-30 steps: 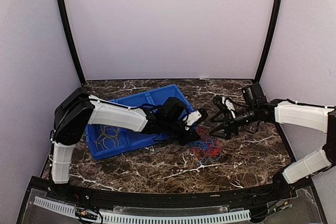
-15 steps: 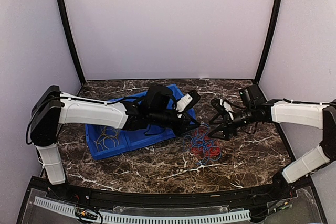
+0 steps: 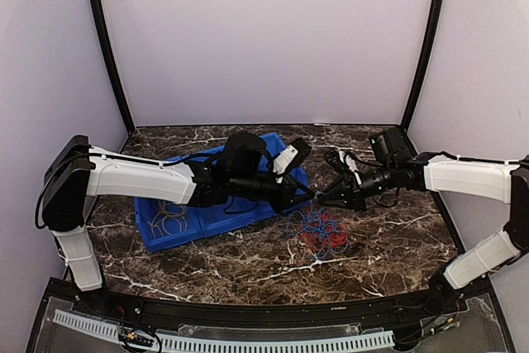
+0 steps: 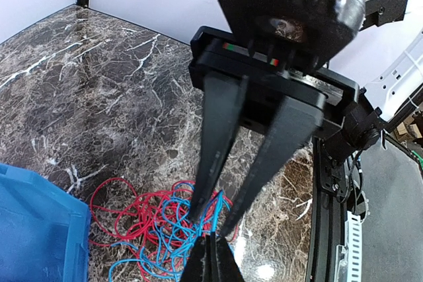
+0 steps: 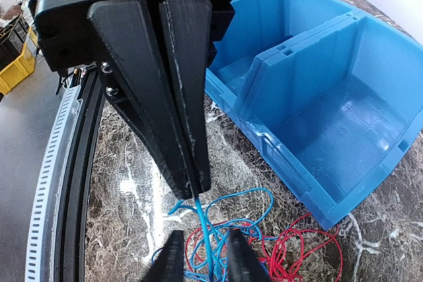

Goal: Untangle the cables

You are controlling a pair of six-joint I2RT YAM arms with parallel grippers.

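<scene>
The worktop [image 3: 397, 245] is glossy dark brown stone veined with white. Near its middle, just right of the bin, lies a loose heap of cables [image 3: 321, 233]: thin, springy wires in interlaced loops. The red cable [image 5: 301, 246] spreads flat on the stone. The blue cable [image 5: 203, 226] rises out of the heap in one taut strand.

Just above the heap the two claws meet almost tip to tip. The left claw [image 5: 195, 189] has two long, matte black, tapering fingers. They are pressed together, with the blue cable pinched at their very tip. The right claw [image 4: 213, 219] reaches in from the right and straddles the same strand just beside those tips. Its fingers stand a narrow gap apart with the wire running between them. Whether either pad touches the wire is hard to make out.

Farther back and to the left sits a smooth-walled blue plastic bin [image 5: 370, 117], split by a divider. Its left compartment holds yellow-tan cables [image 3: 169, 217] in flat round coils.
</scene>
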